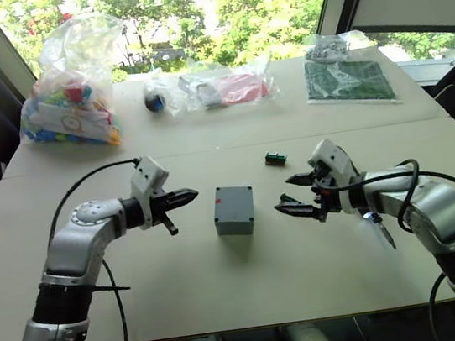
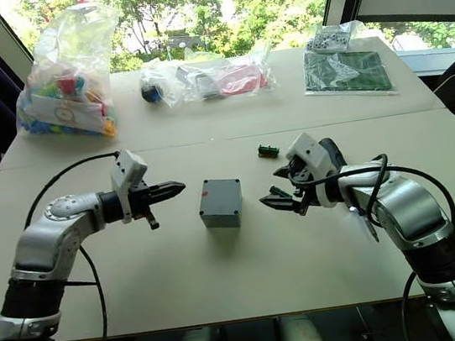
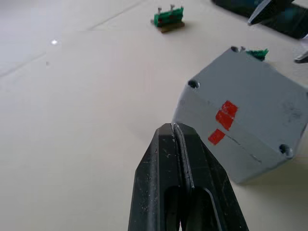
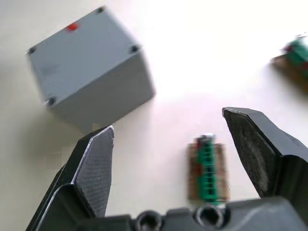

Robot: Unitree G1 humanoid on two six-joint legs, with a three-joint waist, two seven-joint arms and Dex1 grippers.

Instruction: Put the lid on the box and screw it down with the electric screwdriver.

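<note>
The left gripper [image 1: 187, 197] has its fingers pressed together, holding nothing; the right gripper [image 1: 294, 194] is spread wide, empty. The box [image 1: 234, 209], lid [image 3: 260, 98] on, sits mid-table [image 1: 228, 297] between them, touching neither.

Your bench looks like a lab by a window
Beige table [image 1: 228, 297] with a green circuit board [image 1: 348, 79], bagged parts [image 1: 69, 95], trees outside

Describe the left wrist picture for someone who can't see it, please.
The left gripper, its two black fingers pressed shut, points at a grey box on a pale table, lid already on and red marks on its near side. A small green block lies beyond.
</note>
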